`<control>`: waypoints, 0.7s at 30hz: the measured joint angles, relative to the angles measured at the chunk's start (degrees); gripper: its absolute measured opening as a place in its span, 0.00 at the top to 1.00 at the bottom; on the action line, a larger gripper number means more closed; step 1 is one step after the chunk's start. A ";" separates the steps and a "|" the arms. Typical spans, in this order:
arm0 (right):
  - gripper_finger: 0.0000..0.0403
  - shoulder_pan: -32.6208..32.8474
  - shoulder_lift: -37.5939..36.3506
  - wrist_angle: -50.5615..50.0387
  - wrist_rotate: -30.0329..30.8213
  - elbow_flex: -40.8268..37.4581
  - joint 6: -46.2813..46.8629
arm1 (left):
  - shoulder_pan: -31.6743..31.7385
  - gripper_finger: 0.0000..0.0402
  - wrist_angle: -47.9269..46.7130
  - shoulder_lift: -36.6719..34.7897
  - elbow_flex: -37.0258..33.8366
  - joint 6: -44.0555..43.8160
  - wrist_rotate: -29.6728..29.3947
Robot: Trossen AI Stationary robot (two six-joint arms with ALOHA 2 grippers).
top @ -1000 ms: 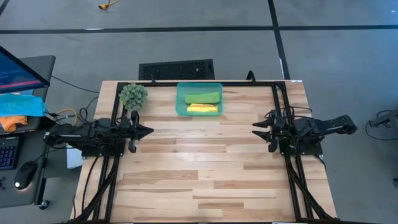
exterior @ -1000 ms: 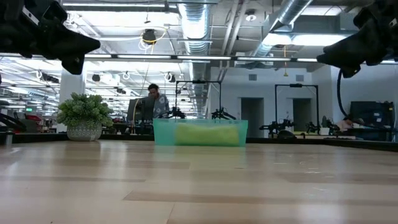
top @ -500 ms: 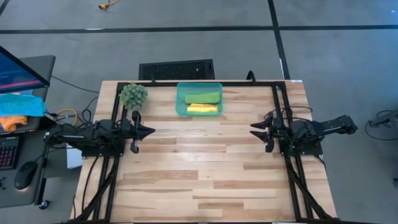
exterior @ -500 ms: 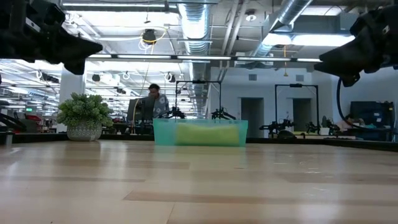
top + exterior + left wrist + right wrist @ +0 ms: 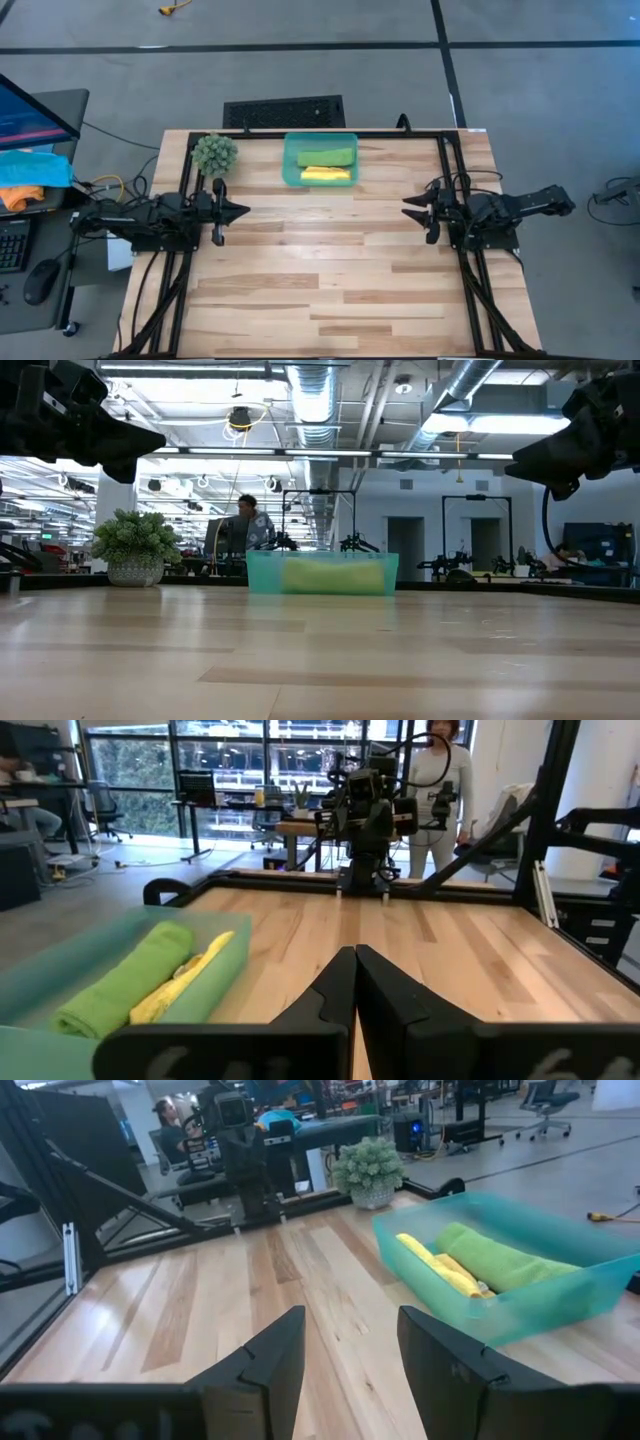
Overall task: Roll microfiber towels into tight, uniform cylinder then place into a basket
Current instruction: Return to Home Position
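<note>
The green towel [image 5: 327, 157] and yellow towel [image 5: 326, 174] are lying as soft rolls inside the translucent teal basket [image 5: 290, 160]. Left of it the left gripper [image 5: 240, 210] is hovering pinched together, empty; rightward, the right gripper [image 5: 408, 208] is gaping.

Bright, even overhead light fills the high view, and shadows on the bench [image 5: 330, 270] around the basket [image 5: 320, 160] are faint and soft. In the low view, ceiling strip lights [image 5: 300, 452] above the basket glare white. The arms [image 5: 70, 420] high on either side of it are dark silhouettes.
</note>
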 joint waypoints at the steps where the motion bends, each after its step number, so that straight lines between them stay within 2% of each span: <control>1: 0.55 0.00 -0.02 -0.02 0.00 0.00 0.00 | 0.00 1.00 -0.01 0.00 0.00 0.01 0.00; 21: 0.55 0.00 -0.02 -0.13 -0.02 0.02 -0.09 | 0.00 1.00 -0.25 0.00 0.02 -1.65 -0.13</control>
